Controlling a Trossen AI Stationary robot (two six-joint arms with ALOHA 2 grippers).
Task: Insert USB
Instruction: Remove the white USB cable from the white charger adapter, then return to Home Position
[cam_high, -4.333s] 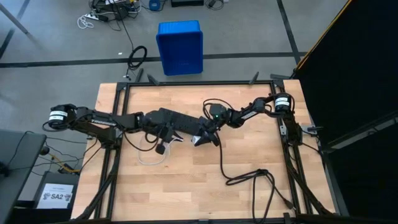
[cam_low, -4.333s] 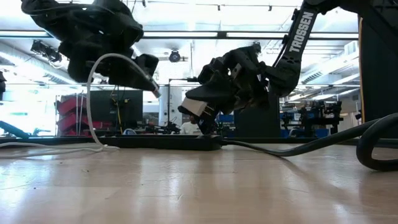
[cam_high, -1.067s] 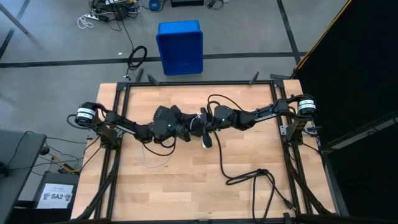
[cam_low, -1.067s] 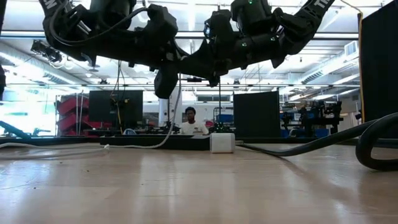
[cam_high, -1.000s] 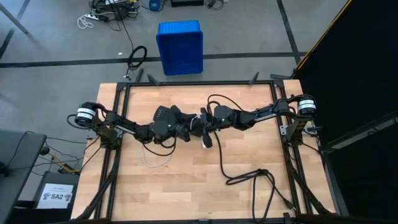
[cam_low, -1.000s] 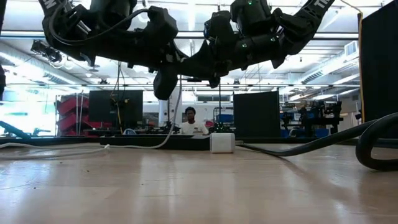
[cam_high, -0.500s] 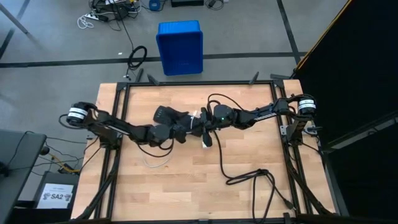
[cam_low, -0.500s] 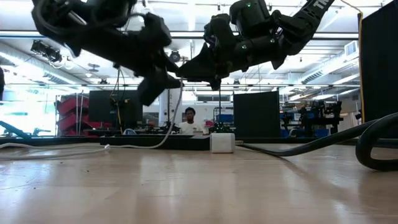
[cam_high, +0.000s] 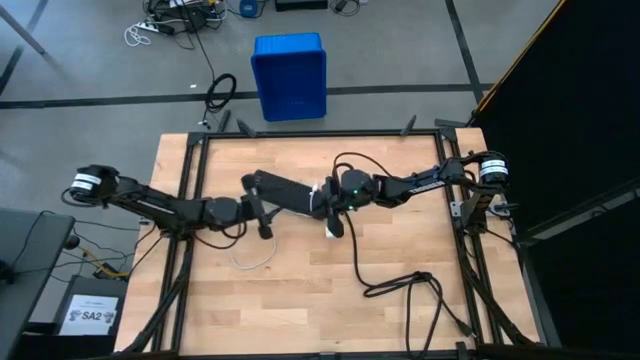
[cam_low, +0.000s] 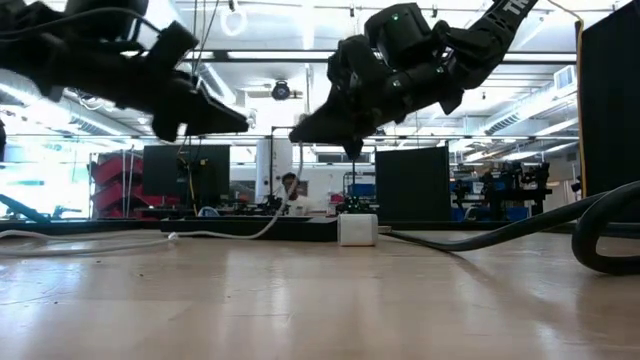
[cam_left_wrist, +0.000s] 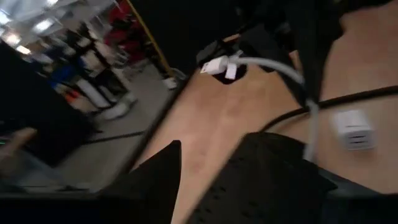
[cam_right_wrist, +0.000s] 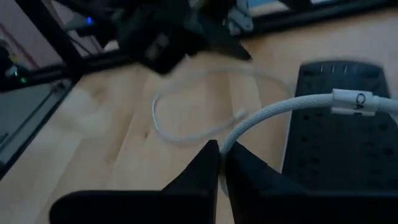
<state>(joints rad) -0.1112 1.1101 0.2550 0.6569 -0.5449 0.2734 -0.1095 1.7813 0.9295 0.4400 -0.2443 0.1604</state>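
USB cable (cam_right_wrist: 261, 117), thin, white and braided, is seen pinched between the clenched dark fingers of the right gripper (cam_right_wrist: 220, 163), with its printed white label tag stretched across the perforated face of the long black power strip (cam_right_wrist: 336, 134). From the grip, the cable is trailed in a slack loop over the pale wood-plank table (cam_high: 290, 290). In the low view, the small white cube-shaped charger block (cam_low: 357, 229) is set upright on the table against the power strip, below the right gripper (cam_low: 345, 140). The left gripper (cam_low: 225, 118) is held above the table, apart from the cable, with its fingers released and nothing between them. A thick black cord (cam_high: 395, 285) is coiled on the near right part of the table. Beyond the table, a blue plastic bin (cam_high: 289, 75) is stood on the grey floor.
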